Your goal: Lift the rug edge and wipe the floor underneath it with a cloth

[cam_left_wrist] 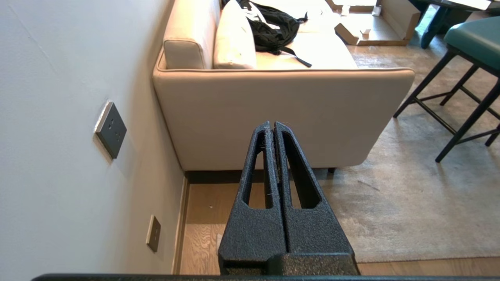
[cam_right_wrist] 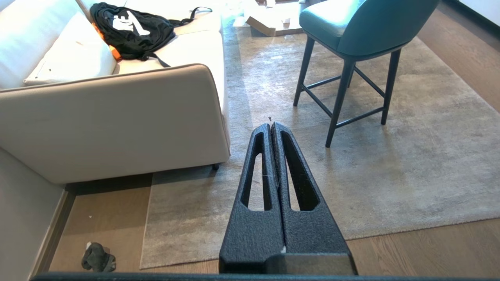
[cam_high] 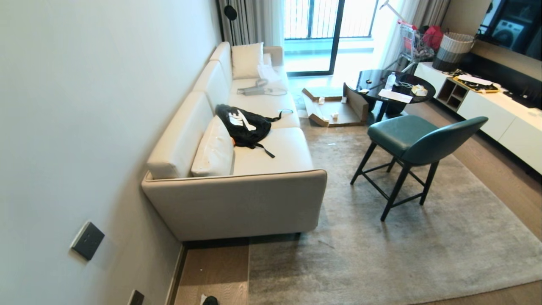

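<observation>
A large light grey rug [cam_high: 381,245] lies flat on the wood-plank floor [cam_high: 211,271]. The rug edge [cam_high: 248,275] runs straight out from under the sofa, and its near corner [cam_right_wrist: 143,267] shows in the right wrist view. The cloth [cam_right_wrist: 97,257], a small dark grey and whitish rag, sits crumpled on the bare floor [cam_right_wrist: 105,218] between the wall and that corner. It also peeps in as the cloth [cam_high: 208,300] at the head view's lower border. My left gripper [cam_left_wrist: 272,124] and right gripper [cam_right_wrist: 272,125] hang shut and empty above the floor, away from cloth and rug. Neither shows in the head view.
A beige sofa [cam_high: 237,203] stands against the wall, its end over the rug, with a black bag [cam_high: 243,125] on its seat. A teal chair [cam_high: 417,140] stands on the rug. Wall sockets [cam_high: 87,240], a round black table [cam_high: 394,87], an opened cardboard box [cam_high: 334,110] and a white cabinet [cam_high: 504,114] lie around.
</observation>
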### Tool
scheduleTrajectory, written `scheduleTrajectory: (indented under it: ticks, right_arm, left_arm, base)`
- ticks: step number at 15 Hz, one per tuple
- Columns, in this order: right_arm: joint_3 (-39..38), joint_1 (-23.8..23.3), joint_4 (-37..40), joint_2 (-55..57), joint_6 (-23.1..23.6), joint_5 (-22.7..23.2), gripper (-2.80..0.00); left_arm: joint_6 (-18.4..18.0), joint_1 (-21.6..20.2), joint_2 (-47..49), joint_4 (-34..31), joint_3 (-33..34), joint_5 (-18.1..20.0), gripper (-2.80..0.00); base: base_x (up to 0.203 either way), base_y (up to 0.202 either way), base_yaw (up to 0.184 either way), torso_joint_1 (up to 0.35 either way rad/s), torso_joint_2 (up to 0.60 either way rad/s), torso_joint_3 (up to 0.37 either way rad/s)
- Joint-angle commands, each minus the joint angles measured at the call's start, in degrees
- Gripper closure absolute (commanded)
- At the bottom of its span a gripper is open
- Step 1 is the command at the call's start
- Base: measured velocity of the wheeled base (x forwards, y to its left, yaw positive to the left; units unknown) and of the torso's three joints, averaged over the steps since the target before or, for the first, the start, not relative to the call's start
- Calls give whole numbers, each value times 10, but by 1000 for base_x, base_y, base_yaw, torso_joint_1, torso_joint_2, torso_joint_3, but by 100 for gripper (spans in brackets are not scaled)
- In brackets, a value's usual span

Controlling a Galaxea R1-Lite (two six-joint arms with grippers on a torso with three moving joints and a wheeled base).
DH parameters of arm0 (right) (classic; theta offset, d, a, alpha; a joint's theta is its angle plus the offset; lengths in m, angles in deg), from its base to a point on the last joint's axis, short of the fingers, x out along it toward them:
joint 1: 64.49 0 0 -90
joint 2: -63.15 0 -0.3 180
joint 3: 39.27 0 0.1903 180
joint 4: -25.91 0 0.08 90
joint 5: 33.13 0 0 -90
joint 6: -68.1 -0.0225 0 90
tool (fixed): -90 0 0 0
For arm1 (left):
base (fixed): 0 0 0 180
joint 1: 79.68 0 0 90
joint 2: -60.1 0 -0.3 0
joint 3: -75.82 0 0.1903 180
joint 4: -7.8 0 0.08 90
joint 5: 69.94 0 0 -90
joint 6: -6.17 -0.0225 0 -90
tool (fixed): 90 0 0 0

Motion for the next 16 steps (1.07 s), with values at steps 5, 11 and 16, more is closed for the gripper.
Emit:
scheduleTrajectory:
  ticks: [5, 11, 16]
  right_arm:
    - [0, 0, 0, 1, 2, 0, 0]
    - [0, 0, 0, 1, 5, 1, 0]
    - [0, 0, 0, 1, 1, 0, 0]
  left_arm:
    - [1, 0, 0, 0, 0, -1, 0]
    - [1, 0, 0, 0, 0, 0, 0]
    - [1, 0, 0, 0, 0, 0, 0]
  base:
    - [0, 0, 0, 0, 0, 0]
    - [0, 0, 0, 0, 0, 0]
    - [0, 0, 0, 0, 0, 0]
